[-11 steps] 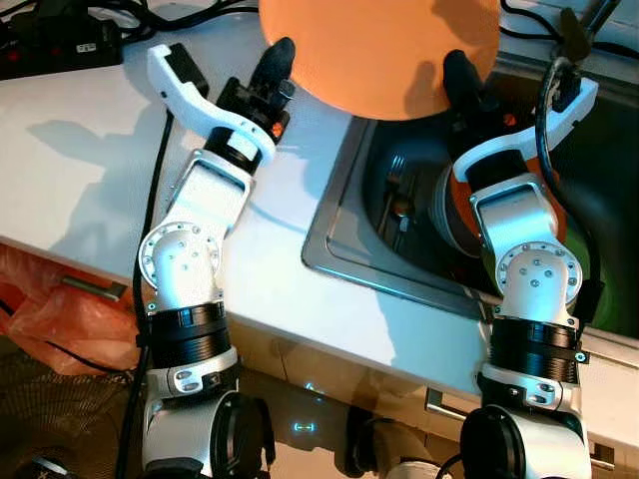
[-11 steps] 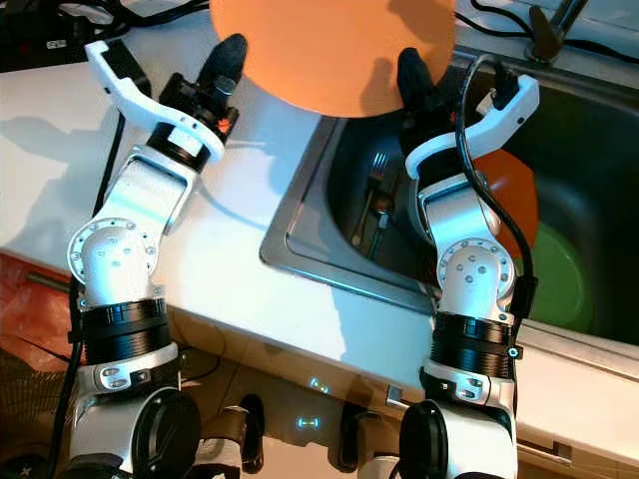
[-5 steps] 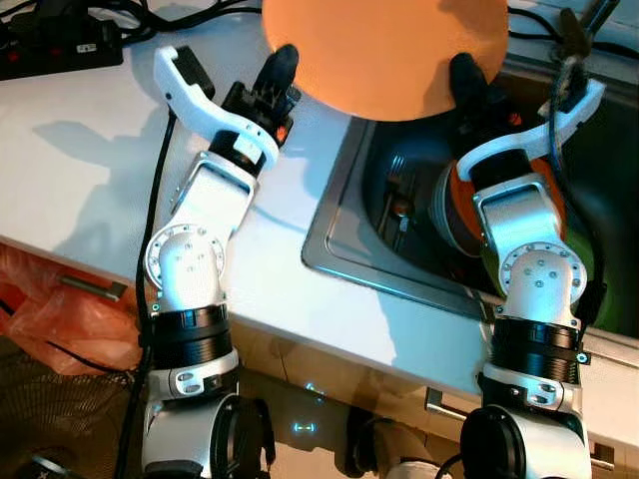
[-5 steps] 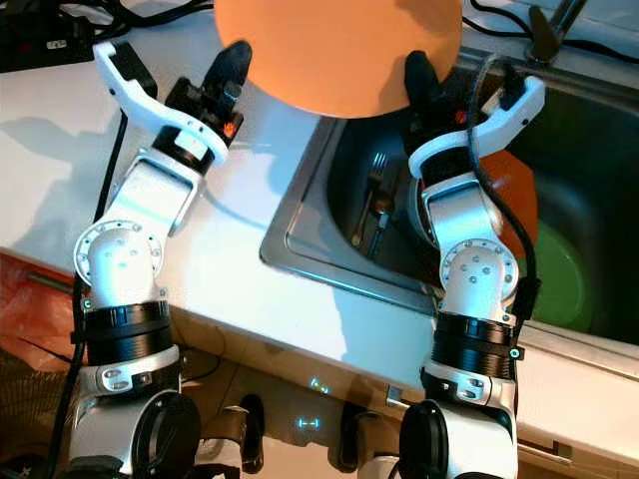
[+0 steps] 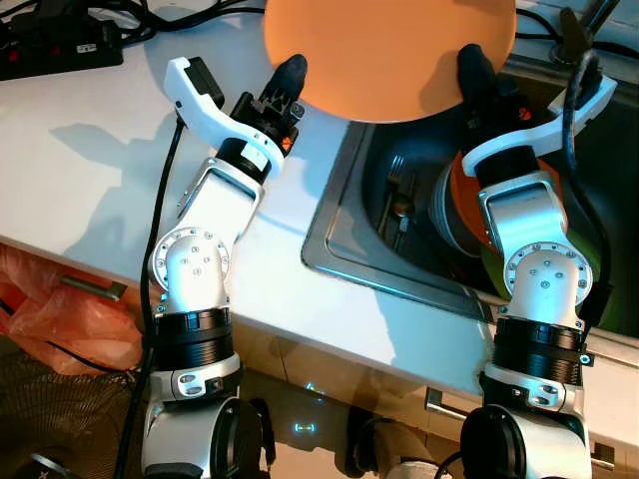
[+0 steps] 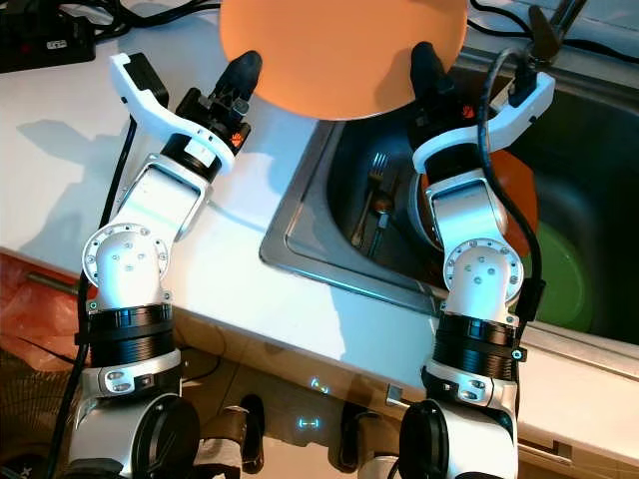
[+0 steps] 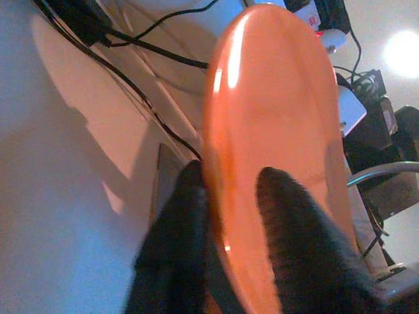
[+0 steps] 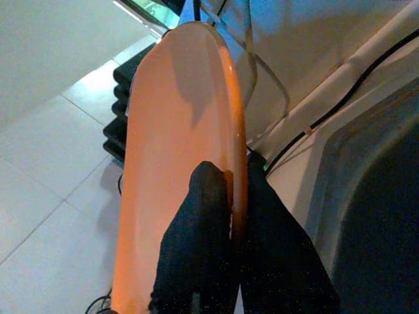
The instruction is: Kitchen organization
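Observation:
A large orange plate point(image 5: 389, 50) is held up over the counter and the sink's far-left corner, carried between both arms. My left gripper point(image 5: 290, 75) is shut on its left rim; in the left wrist view the black fingers point(image 7: 177, 235) sit on either side of the plate point(image 7: 281, 131) edge. On the right rim my right gripper point(image 5: 471, 70) is shut too, its fingers point(image 8: 203, 216) pinching the plate point(image 8: 177, 131). The plate's far part is cut off by the frame's top.
The steel sink point(image 5: 339, 249) holds cutlery point(image 6: 374, 205), an orange dish point(image 6: 514, 200) and a green plate point(image 6: 559, 279). A faucet point(image 6: 544, 30) stands at the back right. A black power strip point(image 5: 60, 45) with cables lies on the white counter point(image 5: 90, 170).
Both arms have carried the plate a little to the right, toward the sink. The left forearm has swung in closer to the sink edge.

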### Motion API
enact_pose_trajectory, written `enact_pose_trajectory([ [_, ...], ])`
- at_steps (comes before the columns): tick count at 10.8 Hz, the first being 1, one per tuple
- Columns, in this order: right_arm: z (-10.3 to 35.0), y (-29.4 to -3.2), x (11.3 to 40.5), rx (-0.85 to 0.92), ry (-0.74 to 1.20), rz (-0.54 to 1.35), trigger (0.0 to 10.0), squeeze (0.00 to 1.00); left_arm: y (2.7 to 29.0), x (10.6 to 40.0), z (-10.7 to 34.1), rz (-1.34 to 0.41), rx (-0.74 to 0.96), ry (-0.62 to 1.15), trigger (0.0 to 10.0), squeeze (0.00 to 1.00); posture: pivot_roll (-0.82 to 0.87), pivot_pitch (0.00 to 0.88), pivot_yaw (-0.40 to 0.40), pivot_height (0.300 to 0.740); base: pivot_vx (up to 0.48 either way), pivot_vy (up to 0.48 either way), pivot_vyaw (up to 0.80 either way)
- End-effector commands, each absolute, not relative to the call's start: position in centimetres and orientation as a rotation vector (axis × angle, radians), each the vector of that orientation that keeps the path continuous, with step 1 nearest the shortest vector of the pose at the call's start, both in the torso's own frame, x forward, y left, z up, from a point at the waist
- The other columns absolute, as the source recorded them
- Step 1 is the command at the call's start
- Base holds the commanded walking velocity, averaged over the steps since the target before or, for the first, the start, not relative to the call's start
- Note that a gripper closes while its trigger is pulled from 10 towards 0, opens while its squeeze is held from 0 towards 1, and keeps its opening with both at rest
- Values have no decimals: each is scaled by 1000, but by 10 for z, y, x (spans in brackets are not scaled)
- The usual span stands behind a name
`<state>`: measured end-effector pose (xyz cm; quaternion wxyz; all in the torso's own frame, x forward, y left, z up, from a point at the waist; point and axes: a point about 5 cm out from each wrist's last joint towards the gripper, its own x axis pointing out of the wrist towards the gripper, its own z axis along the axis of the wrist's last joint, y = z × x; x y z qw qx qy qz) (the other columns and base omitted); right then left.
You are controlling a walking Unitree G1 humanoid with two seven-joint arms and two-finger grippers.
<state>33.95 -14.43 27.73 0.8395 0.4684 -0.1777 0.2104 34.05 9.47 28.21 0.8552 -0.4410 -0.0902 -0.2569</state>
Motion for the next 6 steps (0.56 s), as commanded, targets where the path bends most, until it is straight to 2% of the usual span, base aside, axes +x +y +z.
enact_pose_trajectory([
  [1,276,-148,339,1009,-375,425,0,0,86,335,288,-589,-907,-199,10000,1000,114,268,-3,740,0,0,0],
  [2,277,-150,339,1027,-383,417,0,0,86,336,286,-581,-891,-187,10000,1000,113,268,-3,740,0,0,0],
  [3,279,-153,339,1052,-399,406,0,0,83,336,284,-583,-848,-172,10000,0,113,268,-3,740,0,0,0],
  [6,285,-169,340,1164,-476,334,0,0,79,335,282,-598,-809,-161,10000,0,112,268,-1,740,0,0,0],
])
